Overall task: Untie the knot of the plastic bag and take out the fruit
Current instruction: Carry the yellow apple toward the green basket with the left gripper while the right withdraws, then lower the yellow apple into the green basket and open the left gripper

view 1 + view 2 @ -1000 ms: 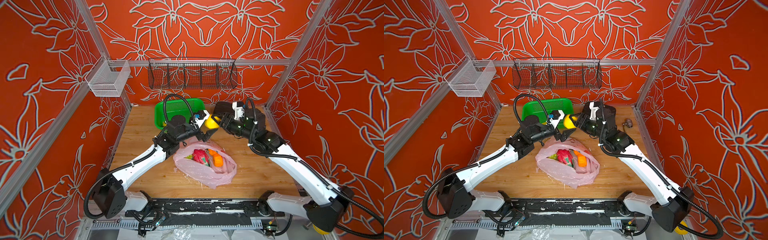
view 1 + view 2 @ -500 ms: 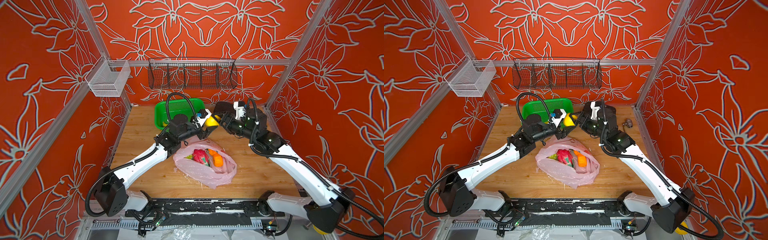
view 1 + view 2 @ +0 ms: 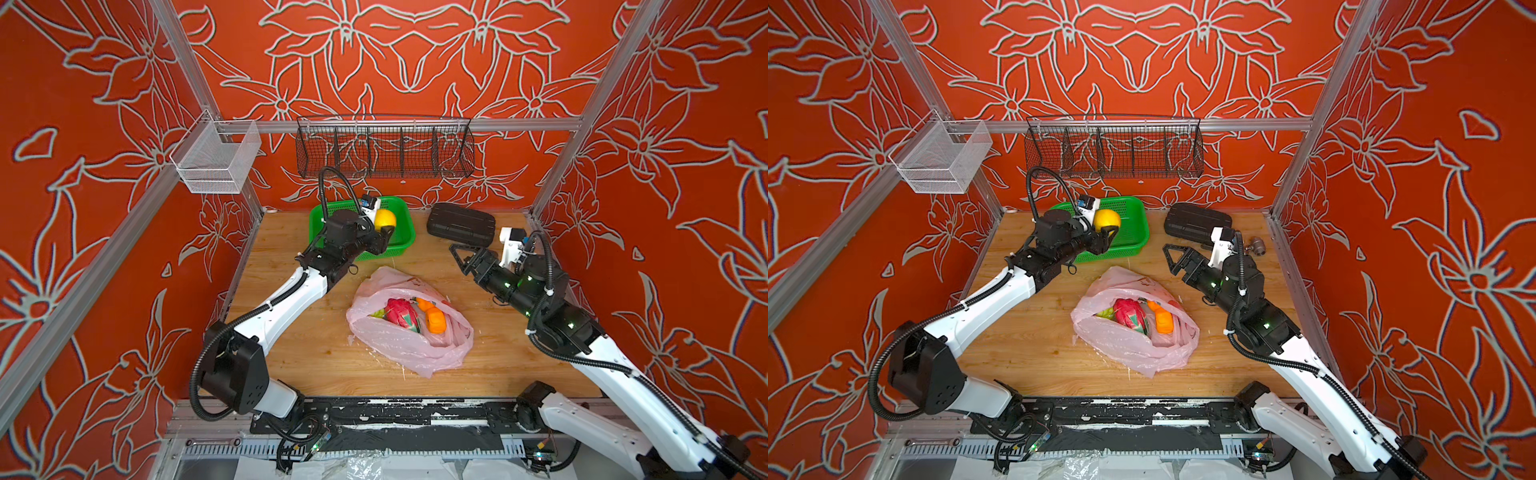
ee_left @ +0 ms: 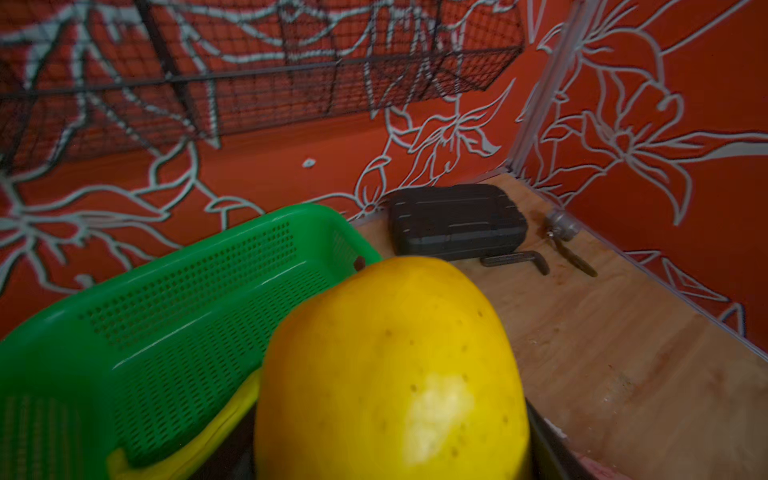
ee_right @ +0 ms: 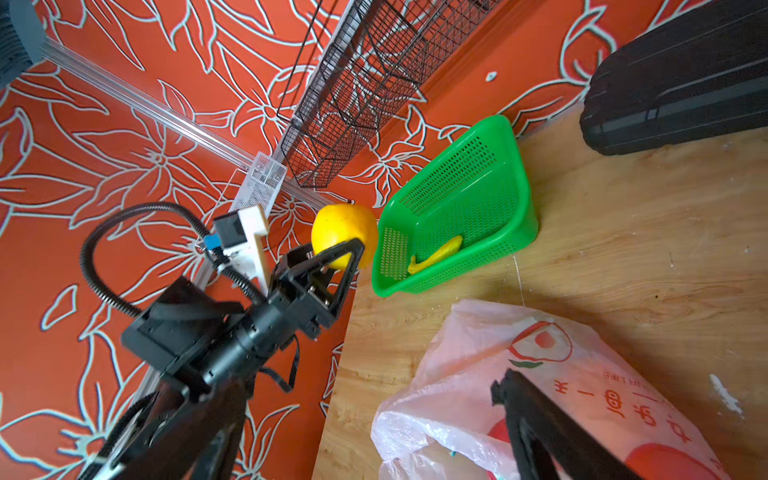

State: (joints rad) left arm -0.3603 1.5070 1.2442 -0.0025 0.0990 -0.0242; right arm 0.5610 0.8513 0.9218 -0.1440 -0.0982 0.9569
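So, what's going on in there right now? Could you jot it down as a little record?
Bag: pink plastic bag on the table, untied, mouth open
Inside bag: dragon fruit, orange fruit, green fruit
Left end effector: closed on a yellow fruit, held up by the green basket
Right end effector: open, empty, near the black case
Basket contents: banana

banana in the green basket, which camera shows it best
Right wrist view: the banana lies fully visible on the green basket floor. Left wrist view shows only a blurred part beside the yellow fruit. Both top views: the left arm hides it.
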